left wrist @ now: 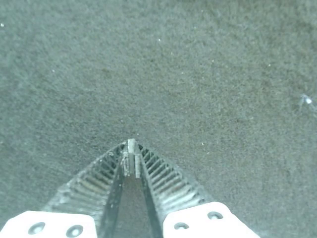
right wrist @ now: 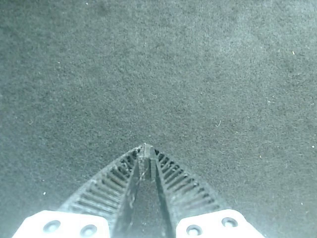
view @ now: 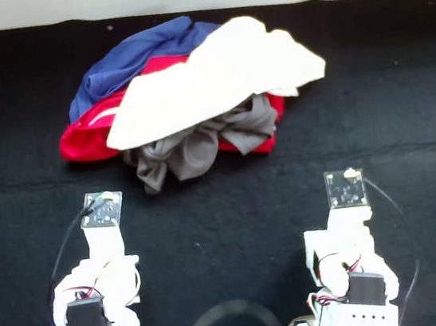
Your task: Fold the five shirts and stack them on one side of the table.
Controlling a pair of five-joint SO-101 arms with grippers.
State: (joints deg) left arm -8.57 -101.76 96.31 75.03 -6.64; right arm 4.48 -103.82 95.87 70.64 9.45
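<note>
From my station, the pile of shirts (view: 193, 94) lay in a loose heap toward the far side of the black tabletop (view: 392, 140), none of them folded. A white shirt (view: 215, 79) was draped over the top. A blue shirt (view: 132, 58) showed behind it, a red shirt (view: 82, 140) spread underneath, and a grey shirt (view: 192, 150) was bunched at the near edge. I could make out four colours and could not tell whether a fifth lay buried. Both arms sat drawn in at the near side, well apart from the heap. The left gripper (left wrist: 131, 145) was closed with its tips meeting on nothing, over bare tabletop, and the right gripper (right wrist: 145, 147) was the same. I judged the task to be at its very start, with no shirt separated and no stack begun. The next move, as I saw it, called for opening one gripper, reaching out to the white shirt on top, and pinching an edge so it could be dragged free and spread flat without pulling the rest along.
</note>
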